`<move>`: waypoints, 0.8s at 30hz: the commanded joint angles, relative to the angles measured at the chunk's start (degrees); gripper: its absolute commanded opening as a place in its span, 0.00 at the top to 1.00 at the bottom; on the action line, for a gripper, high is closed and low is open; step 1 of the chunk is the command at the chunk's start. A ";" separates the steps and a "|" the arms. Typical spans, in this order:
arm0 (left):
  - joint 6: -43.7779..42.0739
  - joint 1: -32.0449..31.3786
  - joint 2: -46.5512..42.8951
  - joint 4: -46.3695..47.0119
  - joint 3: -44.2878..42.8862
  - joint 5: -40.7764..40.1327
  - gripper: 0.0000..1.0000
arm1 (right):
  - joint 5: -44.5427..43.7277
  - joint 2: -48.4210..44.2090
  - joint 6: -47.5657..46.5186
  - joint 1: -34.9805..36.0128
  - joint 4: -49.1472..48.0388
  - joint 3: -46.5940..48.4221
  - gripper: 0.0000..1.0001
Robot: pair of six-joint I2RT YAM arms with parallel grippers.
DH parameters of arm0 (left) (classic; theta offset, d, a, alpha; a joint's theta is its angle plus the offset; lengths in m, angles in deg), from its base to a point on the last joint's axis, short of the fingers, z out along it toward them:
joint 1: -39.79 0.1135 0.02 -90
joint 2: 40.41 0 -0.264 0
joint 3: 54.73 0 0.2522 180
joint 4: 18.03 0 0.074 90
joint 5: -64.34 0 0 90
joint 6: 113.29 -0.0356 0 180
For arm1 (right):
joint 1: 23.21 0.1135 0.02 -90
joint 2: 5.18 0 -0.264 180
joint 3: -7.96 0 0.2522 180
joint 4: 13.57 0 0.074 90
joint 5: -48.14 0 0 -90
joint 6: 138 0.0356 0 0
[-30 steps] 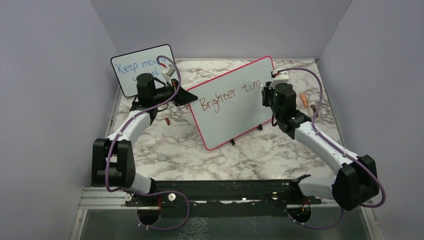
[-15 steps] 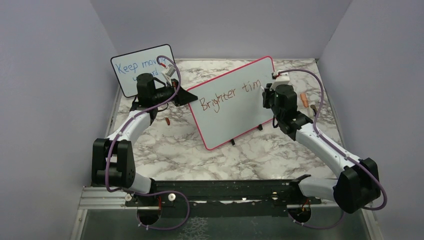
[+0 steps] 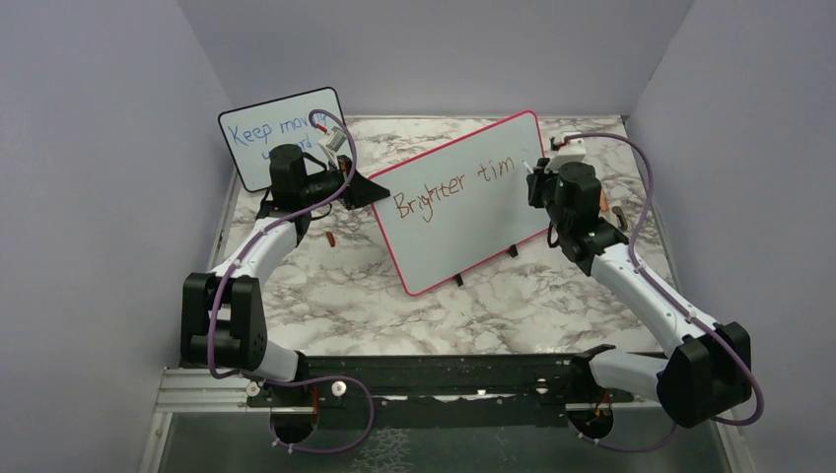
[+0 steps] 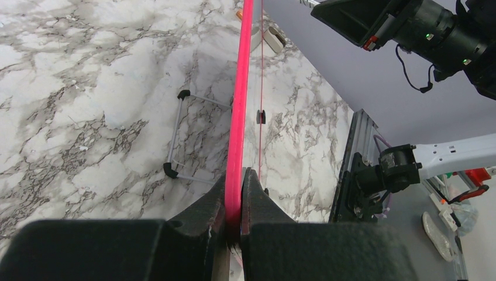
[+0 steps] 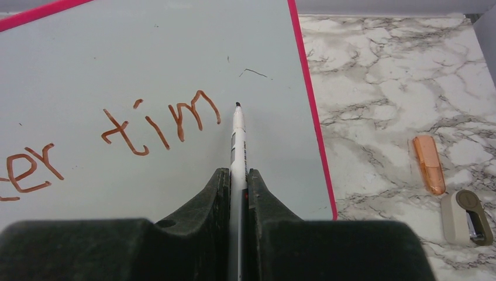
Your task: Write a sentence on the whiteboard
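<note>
The whiteboard [image 3: 463, 202] with a red-pink frame stands tilted on the marble table. On it the reddish-brown sentence [image 3: 453, 182] reads "Brighter tim". My left gripper [image 4: 234, 193] is shut on the board's left edge [image 4: 240, 105]. My right gripper [image 5: 237, 181] is shut on a white marker [image 5: 237, 140], whose dark tip points at the board just right of the "m" [image 5: 196, 111]. In the top view the right gripper [image 3: 540, 169] hovers at the board's right edge.
A smaller black-framed board [image 3: 281, 133] with blue writing stands at the back left. An orange marker cap [image 5: 428, 164] and a beige object [image 5: 465, 216] lie on the table right of the whiteboard. A small red piece [image 3: 331, 238] lies near the left arm.
My right gripper has moved right along the board with the marker. The left arm has not moved.
</note>
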 commanded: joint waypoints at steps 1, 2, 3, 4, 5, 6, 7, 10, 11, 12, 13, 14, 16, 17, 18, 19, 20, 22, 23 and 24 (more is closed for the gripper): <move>-5.80 -0.95 2.10 -5.65 1.20 -4.53 1.00 | 4.06 1.14 -0.70 -0.38 -1.84 2.28 0.99; -5.82 -0.92 2.14 -5.65 1.20 -4.49 1.00 | 4.41 1.35 -0.78 -0.44 -1.97 2.31 0.99; -5.78 -0.99 2.20 -5.65 1.20 -4.53 1.00 | 4.67 1.46 -0.79 -0.49 -2.07 2.31 0.99; -5.77 -0.99 2.20 -5.65 1.20 -4.49 1.00 | 4.85 1.61 -0.89 -0.49 -2.15 2.40 0.99; -5.77 -0.96 2.15 -5.65 1.20 -4.45 1.00 | 5.01 1.76 -0.86 -0.47 -2.26 2.41 0.99; -5.84 -0.96 2.15 -5.65 1.14 -4.43 1.00 | 5.07 1.86 -0.94 -0.49 -2.43 2.42 0.99; -5.86 -0.93 2.15 -5.65 1.10 -4.44 1.00 | 5.09 1.99 -0.97 -0.51 -2.54 2.48 0.99; -5.86 -0.98 2.23 -5.63 1.12 -4.44 1.00 | 5.17 2.27 -0.95 -0.78 -2.82 2.79 0.99; -5.86 -0.97 2.23 -5.65 1.11 -4.44 1.00 | 5.30 2.41 -0.95 -0.84 -2.96 2.81 0.99; -5.86 -0.97 2.23 -5.74 1.11 -4.51 1.00 | 5.31 3.09 -0.88 -1.07 -3.04 3.09 0.99; -5.93 -0.92 2.23 -5.74 1.11 -4.53 1.00 | 5.31 3.21 -0.88 -1.08 -3.17 3.04 0.99; -5.95 -0.92 2.23 -5.74 1.11 -4.43 1.00 | 5.31 3.31 -0.81 -1.15 -3.25 3.05 0.99; -5.95 -1.00 2.23 -5.83 1.11 -4.52 1.00 | 5.31 3.65 -0.78 -1.20 -3.24 3.15 0.99; -5.95 -0.97 2.23 -5.83 1.10 -4.53 1.00 | 5.31 3.80 -0.70 -1.26 -3.22 3.17 0.99; -6.00 -0.95 2.23 -5.83 1.11 -4.53 1.00 | 5.31 3.92 -0.68 -1.26 -3.17 3.08 0.99; -6.02 -0.99 2.23 -5.83 1.11 -4.53 1.00 | 5.16 4.09 -0.77 -1.33 -3.23 3.08 0.99; -6.02 -0.95 2.23 -5.78 1.11 -4.53 1.00 | 4.96 4.24 -0.84 -1.43 -3.27 2.97 0.99; -6.04 -0.97 2.16 -5.83 1.11 -4.50 1.00 | 4.96 4.44 -0.77 -1.74 -3.42 2.84 0.99; -6.04 -0.99 2.15 -5.89 1.11 -4.53 1.00 | 4.84 4.53 -0.77 -1.85 -3.49 2.89 0.99; -6.04 -0.97 2.15 -5.91 1.11 -4.53 1.00 | 4.76 4.63 -0.84 -1.89 -3.60 2.88 0.99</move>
